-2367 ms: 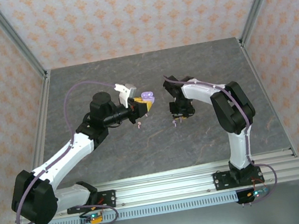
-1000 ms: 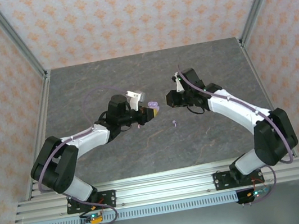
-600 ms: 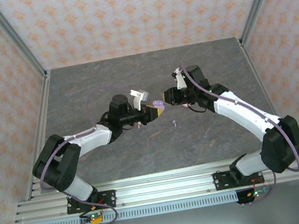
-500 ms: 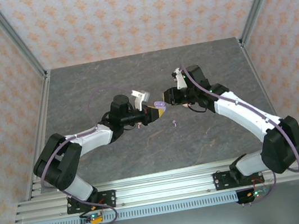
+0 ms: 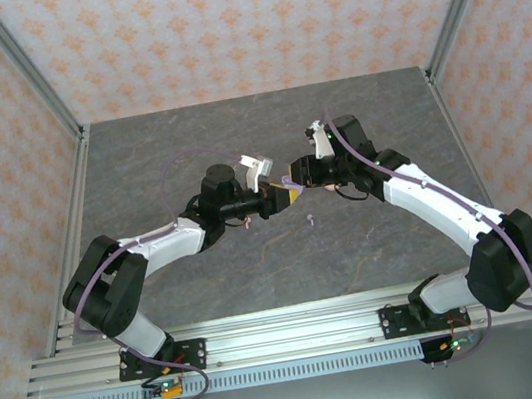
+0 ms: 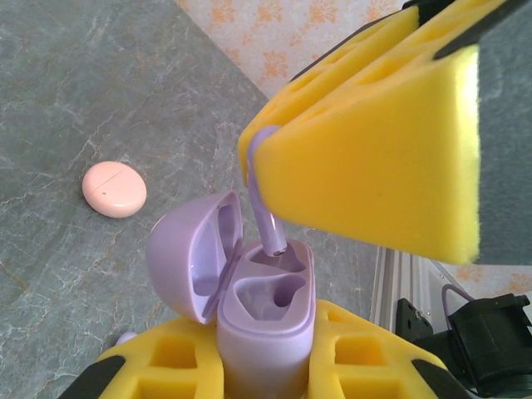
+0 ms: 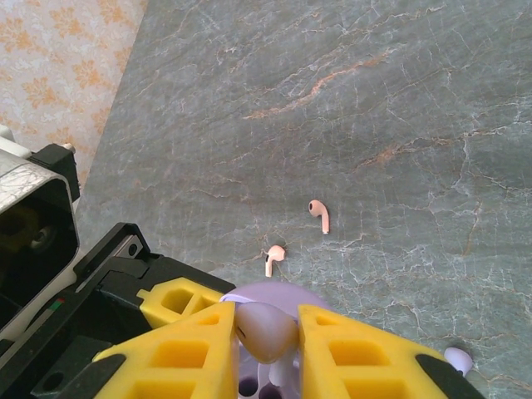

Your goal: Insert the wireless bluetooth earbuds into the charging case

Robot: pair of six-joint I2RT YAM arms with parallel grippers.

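My left gripper point(image 6: 266, 359) is shut on the lilac charging case point(image 6: 268, 312), which stands upright between the yellow pads with its lid point(image 6: 193, 249) swung open to the left. Both sockets are empty. From above, my right gripper point(image 7: 264, 334) is shut on a lilac earbud point(image 7: 266, 328). The earbud's stem point(image 6: 268, 223) points down, and its tip sits at the mouth of the case's far socket. In the top view the two grippers meet at the case point(image 5: 286, 189) over the middle of the table. A second lilac earbud point(image 5: 309, 219) lies on the table just below them.
Two pale pink earbuds point(image 7: 319, 214) point(image 7: 273, 256) lie on the grey table beyond the case. A shut pink case point(image 6: 115, 189) rests flat further off. The loose lilac earbud point(image 7: 457, 359) lies near my right fingers. Patterned walls enclose the table.
The left gripper has carried the open case to the right, toward the right gripper. The right gripper has closed in, and the earbud's stem now reaches the case's socket.
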